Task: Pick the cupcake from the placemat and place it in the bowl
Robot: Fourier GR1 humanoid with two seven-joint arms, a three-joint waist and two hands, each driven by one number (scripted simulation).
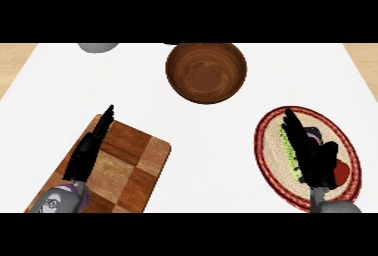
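Observation:
A brown wooden bowl (206, 72) stands at the far middle of the white counter. At the right lies a round woven placemat (272, 167) with a red rim. On it sits the cupcake (288, 147), mostly hidden; only a green strip, a red patch and a grey bit show around my right hand (314, 165). That hand lies over the cupcake with its fingers straight and pointing away from me, thumb out to the right. My left hand (87, 152) rests open at the left, fingers straight, holding nothing.
A wooden cutting board (129, 165) lies at the near left under my left hand. A grey rounded object (98, 47) pokes in at the far left edge. White counter separates the placemat from the bowl.

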